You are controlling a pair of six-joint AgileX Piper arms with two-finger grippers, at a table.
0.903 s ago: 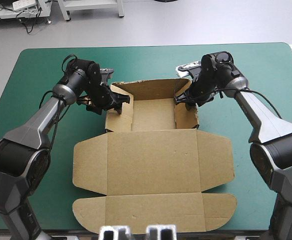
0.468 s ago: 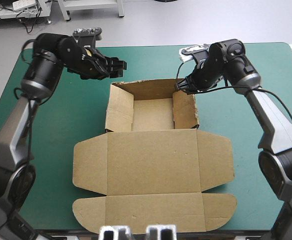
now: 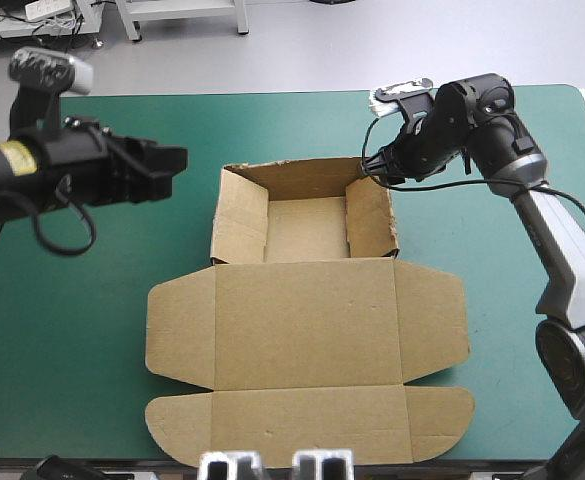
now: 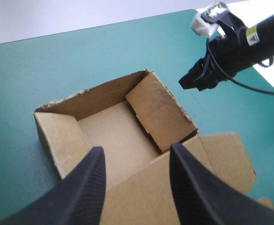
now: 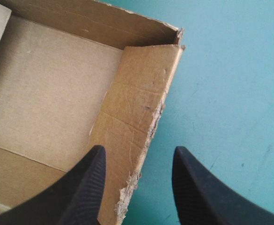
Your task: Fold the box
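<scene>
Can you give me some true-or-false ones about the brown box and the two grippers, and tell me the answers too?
1. The box has its lid lying flat on the table. True.
2. The left gripper is holding the box. False: it is open, off to the box's left, touching nothing.
3. The right gripper is open. True.
4. No walls of the box stand up. False: the far part has walls up, making an open tray.
</scene>
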